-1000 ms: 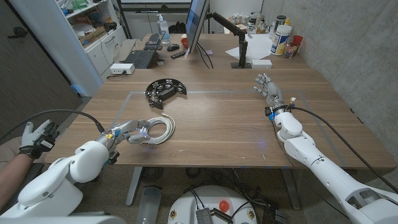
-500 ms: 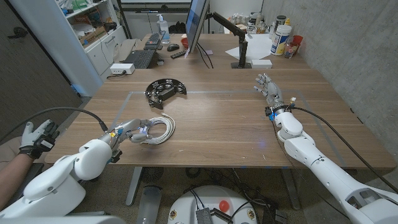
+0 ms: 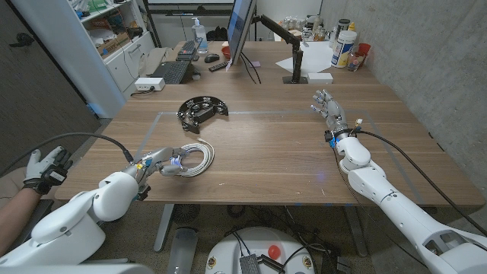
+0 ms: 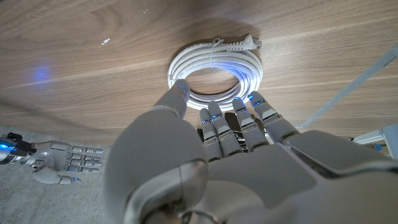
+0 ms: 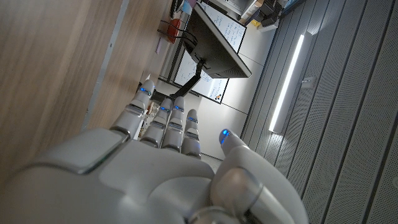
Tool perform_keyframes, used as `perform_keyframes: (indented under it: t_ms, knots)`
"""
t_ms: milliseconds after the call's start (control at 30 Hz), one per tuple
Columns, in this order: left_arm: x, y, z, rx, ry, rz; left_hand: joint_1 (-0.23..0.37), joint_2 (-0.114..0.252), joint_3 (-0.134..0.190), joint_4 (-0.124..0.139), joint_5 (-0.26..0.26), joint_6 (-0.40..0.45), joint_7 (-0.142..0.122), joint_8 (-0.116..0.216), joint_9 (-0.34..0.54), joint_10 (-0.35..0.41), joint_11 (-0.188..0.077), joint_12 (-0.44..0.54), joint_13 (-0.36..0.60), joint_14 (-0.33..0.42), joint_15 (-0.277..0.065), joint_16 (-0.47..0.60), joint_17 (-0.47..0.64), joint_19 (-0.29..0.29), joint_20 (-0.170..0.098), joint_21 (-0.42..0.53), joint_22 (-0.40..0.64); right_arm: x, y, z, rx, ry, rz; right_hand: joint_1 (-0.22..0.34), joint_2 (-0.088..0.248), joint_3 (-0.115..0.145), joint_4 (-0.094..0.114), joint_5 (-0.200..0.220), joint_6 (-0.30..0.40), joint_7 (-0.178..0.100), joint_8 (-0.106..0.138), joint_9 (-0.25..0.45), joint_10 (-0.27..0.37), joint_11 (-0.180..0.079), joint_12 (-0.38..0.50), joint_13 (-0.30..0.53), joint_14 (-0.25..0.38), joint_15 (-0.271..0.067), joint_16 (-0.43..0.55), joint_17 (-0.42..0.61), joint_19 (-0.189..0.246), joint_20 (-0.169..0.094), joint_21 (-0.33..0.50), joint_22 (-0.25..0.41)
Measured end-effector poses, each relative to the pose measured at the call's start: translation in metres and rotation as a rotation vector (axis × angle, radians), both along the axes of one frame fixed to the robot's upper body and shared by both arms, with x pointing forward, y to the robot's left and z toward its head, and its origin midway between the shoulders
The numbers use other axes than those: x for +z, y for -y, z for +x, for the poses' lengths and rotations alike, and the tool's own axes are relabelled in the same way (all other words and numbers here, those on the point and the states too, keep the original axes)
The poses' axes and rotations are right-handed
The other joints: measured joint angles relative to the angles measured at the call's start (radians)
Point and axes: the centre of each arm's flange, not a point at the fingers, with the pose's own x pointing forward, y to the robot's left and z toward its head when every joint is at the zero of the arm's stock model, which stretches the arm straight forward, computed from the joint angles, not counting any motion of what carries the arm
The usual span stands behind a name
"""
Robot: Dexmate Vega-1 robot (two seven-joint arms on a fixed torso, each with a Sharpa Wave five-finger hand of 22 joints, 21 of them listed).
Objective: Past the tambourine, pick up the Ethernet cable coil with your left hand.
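A wooden table [image 3: 274,152] carries everything. The right hand [image 3: 327,106] rests near the table's right edge, fingers spread and holding nothing. A black tambourine [image 3: 201,113] lies left of the table's middle, toward the far edge. Nearer the front edge, also left of the middle, lies the white cable coil [image 3: 196,158]. The left hand [image 3: 169,160] is at the coil's left side, its fingers [image 4: 214,121] spread and reaching onto the loops without gripping them.
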Motion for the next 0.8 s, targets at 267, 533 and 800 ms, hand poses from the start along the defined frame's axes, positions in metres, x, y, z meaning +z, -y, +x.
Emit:
perform_keyframes:
  t_ms: [267,533,800]
  knots:
    - [-0.0028,-0.0005,0.0018,0.0,-0.005,-0.005,0.0,0.0,0.004,-0.004,-0.008,0.0,0.0,0.001,0.0,0.004,-0.004,0.007,0.005,0.01,0.0,0.0,0.005,0.0,0.0,0.008,0.0,0.0001,0.0001,0.0,0.0,0.0,-0.001,0.0,0.0,0.0,0.0,0.0,0.0,0.0,0.0,0.0,-0.005,-0.005,0.0,0.0,0.0,0.0,0.008,0.0,0.0,0.0,0.0,0.0]
    - [-0.0035,-0.0001,0.0033,-0.003,-0.008,-0.005,0.0,0.0,0.004,-0.004,-0.008,0.0,0.0,0.005,0.0,0.004,-0.004,0.007,0.008,0.01,0.0,0.0,0.008,0.0,0.0,0.008,0.0,0.0002,0.0002,-0.0001,0.0,0.001,-0.002,0.0,0.0,0.0,0.0,0.0,0.0,0.0,0.0,0.0,-0.005,-0.005,0.0,0.0,-0.002,-0.002,0.008,0.0,0.0,0.0,0.0,0.0]
    - [-0.0015,0.001,0.0054,-0.004,-0.013,0.0,-0.004,-0.004,0.008,0.0,-0.008,0.0,0.0,0.008,0.005,0.004,-0.004,0.012,0.009,0.01,0.0,0.0,0.009,0.0,0.0,0.008,0.0,0.0005,0.0001,-0.0003,0.001,0.001,-0.003,0.0,0.0,0.0,0.0,0.0,0.0,0.0,0.0,0.0,-0.005,-0.005,0.0,0.0,-0.004,-0.004,0.008,0.0,0.0,0.0,0.0,0.0]
